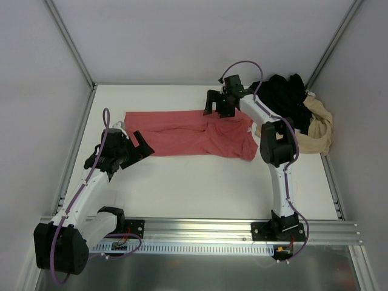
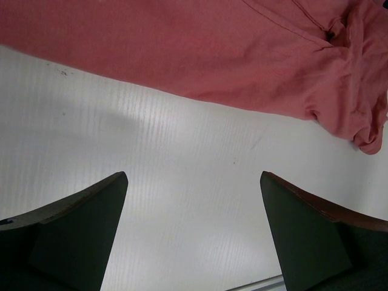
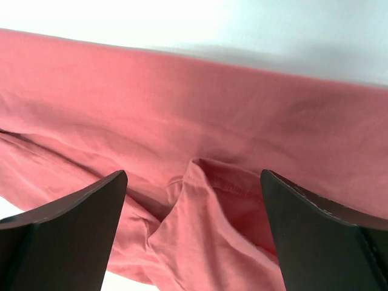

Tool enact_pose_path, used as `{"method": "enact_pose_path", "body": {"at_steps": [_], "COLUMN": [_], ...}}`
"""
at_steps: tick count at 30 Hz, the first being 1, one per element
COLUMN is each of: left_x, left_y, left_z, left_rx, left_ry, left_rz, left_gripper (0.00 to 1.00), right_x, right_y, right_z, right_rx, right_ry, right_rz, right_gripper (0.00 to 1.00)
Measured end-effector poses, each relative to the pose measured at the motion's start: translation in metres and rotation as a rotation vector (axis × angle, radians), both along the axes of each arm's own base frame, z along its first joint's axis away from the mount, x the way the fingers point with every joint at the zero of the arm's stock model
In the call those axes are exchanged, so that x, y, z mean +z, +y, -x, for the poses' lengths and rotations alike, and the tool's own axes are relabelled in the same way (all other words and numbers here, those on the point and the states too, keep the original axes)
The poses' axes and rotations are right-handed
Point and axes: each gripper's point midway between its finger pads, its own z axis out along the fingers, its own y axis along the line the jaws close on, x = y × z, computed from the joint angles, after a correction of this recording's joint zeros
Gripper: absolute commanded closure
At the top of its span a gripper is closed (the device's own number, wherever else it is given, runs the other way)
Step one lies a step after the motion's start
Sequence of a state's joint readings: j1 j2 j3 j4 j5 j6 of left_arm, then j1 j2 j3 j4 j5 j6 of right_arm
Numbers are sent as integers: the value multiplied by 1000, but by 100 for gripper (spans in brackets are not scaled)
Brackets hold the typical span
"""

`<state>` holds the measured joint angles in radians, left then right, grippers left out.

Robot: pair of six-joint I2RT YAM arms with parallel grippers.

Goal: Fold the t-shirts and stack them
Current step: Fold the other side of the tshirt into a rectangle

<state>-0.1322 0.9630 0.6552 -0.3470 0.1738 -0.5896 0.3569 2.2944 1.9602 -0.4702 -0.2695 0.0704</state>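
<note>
The coral-red t-shirt (image 1: 191,133) lies folded into a long band across the middle of the table, bunched at its right end. It fills the right wrist view (image 3: 200,133) and the top of the left wrist view (image 2: 200,48). My right gripper (image 1: 217,104) hovers open over the shirt's far edge; a sleeve hem (image 3: 227,182) lies between its jaws. My left gripper (image 1: 140,145) is open and empty over bare table by the shirt's near left corner. A black t-shirt (image 1: 290,97) and a beige t-shirt (image 1: 318,130) lie heaped at the far right.
White walls with metal frame posts (image 1: 70,42) enclose the table on three sides. A metal rail (image 1: 206,230) runs along the near edge with both arm bases on it. Bare white table (image 1: 200,188) lies between the shirt and the rail.
</note>
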Motion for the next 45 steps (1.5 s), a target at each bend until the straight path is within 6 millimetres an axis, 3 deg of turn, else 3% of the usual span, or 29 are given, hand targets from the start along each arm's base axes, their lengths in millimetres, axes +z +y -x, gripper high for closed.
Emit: {"method": "enact_pose_path", "body": {"at_steps": [6,11,15,19,21,23,26,30,33,39,45], "left_x": [0,0,-1,5,8,11,13,14,16,18,17], "left_y": [0,0,0,1,1,1,2,2,2,3,3], "left_z": [0,0,3,5,6,9,12,16,18,19,19], "left_rx": [0,0,0,0,0,0,0,0,-1,-2,-2], "left_ry": [0,1,-2,-24,-34,-41,-44,-41,-41,-45,-43], "left_rz": [0,0,1,3,5,6,6,6,5,4,4], "left_gripper": [6,6,6,6,6,6,6,5,5,5,5], "right_x": [0,10,53,103,121,127,111,57,33,15,-10], "right_y": [-8,-27,-36,-40,-37,-33,-32,-47,-61,-76,-76], "right_z": [-10,5,17,43,57,70,90,115,126,116,101], "right_rx": [16,18,8,5,14,26,39,33,12,-39,-52], "right_ry": [-72,-104,-182,-272,-306,-313,-272,-144,-79,-37,13], "right_rz": [55,130,145,147,137,131,140,210,266,291,306], "right_gripper": [1,1,0,1,0,0,1,1,1,1,1]}}
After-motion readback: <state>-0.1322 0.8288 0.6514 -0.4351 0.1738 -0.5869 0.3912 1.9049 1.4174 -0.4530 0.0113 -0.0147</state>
